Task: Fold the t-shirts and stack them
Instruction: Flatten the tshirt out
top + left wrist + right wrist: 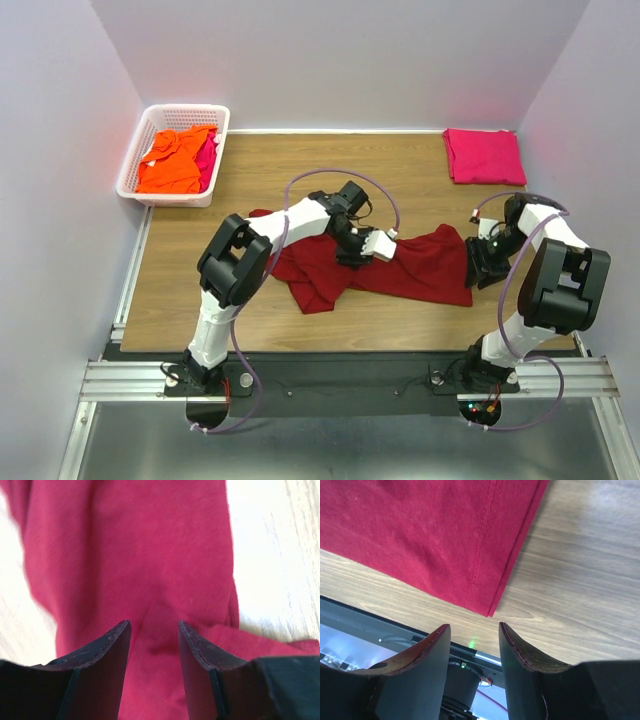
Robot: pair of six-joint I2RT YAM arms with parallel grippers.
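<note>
My left gripper (154, 625) hangs over the middle of the dark red t-shirt (420, 265). Its jaws stand half apart and hold nothing. Directly below them the cloth makes a small raised wrinkle. My right gripper (474, 626) is at the right end of the same shirt, also half apart and empty. The hem corner (489, 611) lies flat on the table (300, 170) just in front of its fingertips, not between them.

I judge that the step is to spread this shirt flat before the first fold, because it lies twisted and bunched on the side of my left gripper. To do it well, I think the right jaws should go forward and low, so that one finger slides under the stitched hem and takes only one corner. The left jaws should pinch the wrinkle, not push it down. Then both should pull apart gently until the cloth is smooth.

Far behind and to the left of my left gripper stands a white basket (186, 109). It holds an orange t-shirt (175, 160) with a pink t-shirt (207, 160) beside it, both crumpled. Behind my right gripper, at the back of the table, a folded pink t-shirt (484, 155) lies alone, in no container; I take it as the start of the stack.
</note>
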